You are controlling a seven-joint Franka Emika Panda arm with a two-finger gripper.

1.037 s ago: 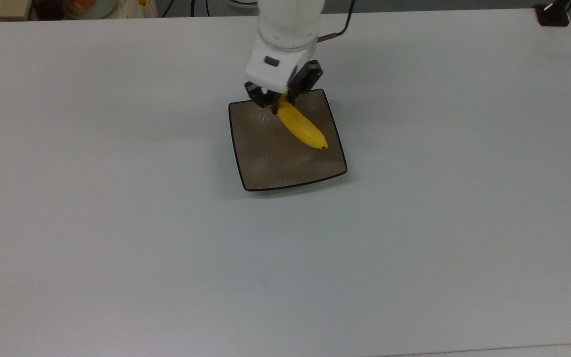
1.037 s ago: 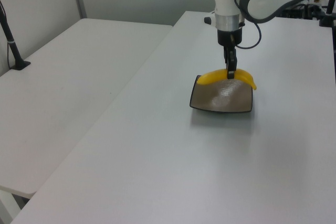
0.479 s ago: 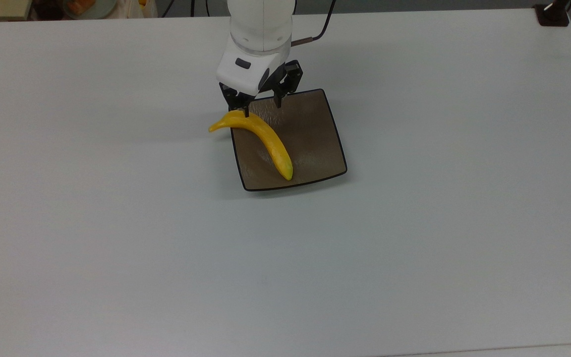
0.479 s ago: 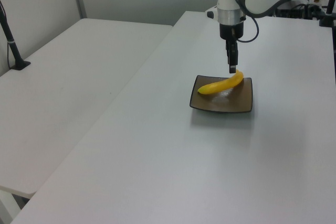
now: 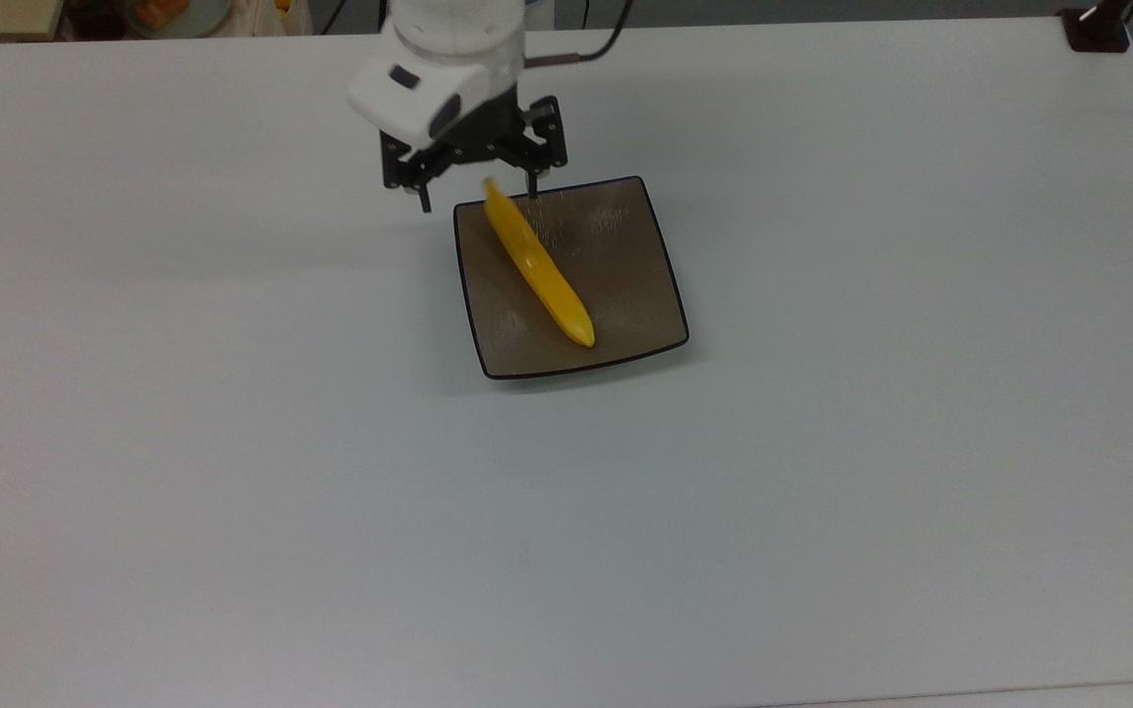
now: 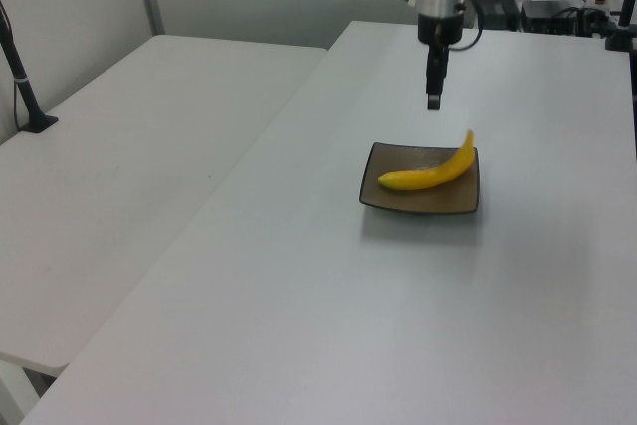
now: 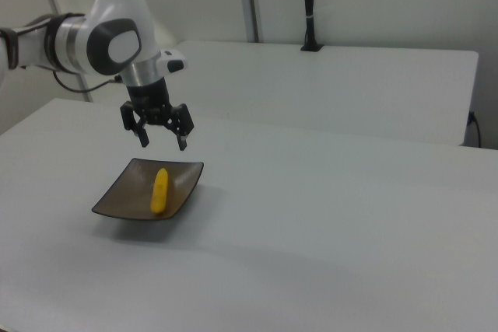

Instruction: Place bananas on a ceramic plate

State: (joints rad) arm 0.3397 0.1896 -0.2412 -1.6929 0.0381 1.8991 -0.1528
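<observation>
The yellow bananas lie free as one fruit, diagonally across the square brown ceramic plate, with the stem end near the plate's far left corner in the top view. In the left view the bananas rest on the plate with one end tilted up over the rim. My gripper hangs open above the plate's far edge, holding nothing and apart from the fruit. In the right view the gripper hovers over the plate and the bananas. Seen in the left view, the gripper is well above the plate.
The white table stretches wide around the plate. A black post base stands at the top view's far right corner. A second table with a black post lies on the left view's left.
My gripper let go of the banana, opened, rose and moved toward the top view's left. The banana dropped and swung round to lie diagonally on the plate.
</observation>
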